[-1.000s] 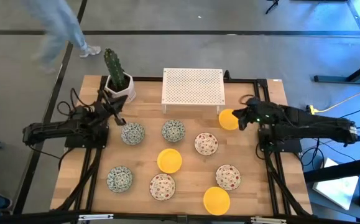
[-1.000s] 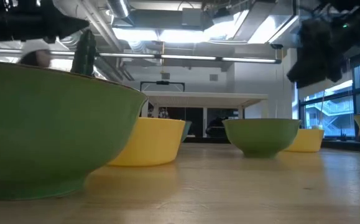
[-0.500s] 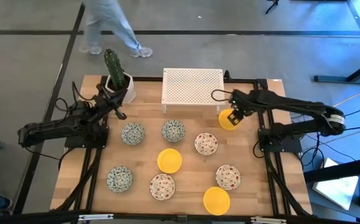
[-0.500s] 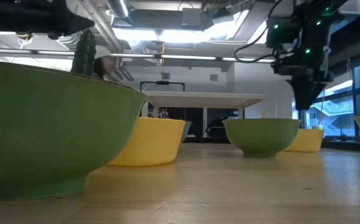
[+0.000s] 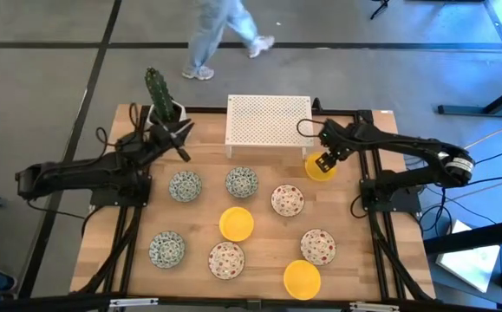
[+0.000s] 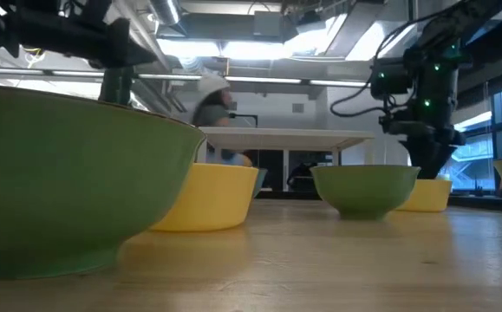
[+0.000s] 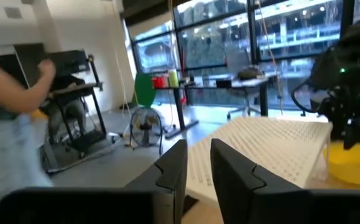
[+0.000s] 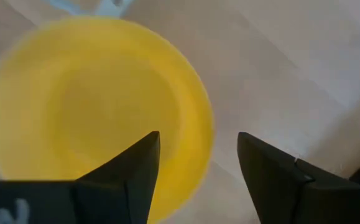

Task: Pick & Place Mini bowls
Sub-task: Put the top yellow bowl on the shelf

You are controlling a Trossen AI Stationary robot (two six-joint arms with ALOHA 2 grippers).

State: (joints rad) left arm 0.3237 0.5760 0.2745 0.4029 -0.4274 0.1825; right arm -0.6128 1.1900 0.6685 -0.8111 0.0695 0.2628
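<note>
The right gripper (image 5: 325, 161) hangs with its fingers apart above the yellow bowl (image 5: 319, 169) at the far right of the table (image 5: 363, 260), beside the white rack (image 5: 268, 121). The left gripper (image 5: 179, 141) is raised near the cactus pot (image 5: 166, 117), fingers slightly apart.

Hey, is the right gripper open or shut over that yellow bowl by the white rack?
Open: the right gripper shows a gap between its fingers, straddling the yellow bowl's rim.

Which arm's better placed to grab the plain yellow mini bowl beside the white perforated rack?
Right. The right gripper hangs open directly over that plain yellow mini bowl, fingers straddling its rim. The left gripper is up near the cactus pot, far across the table.
</note>
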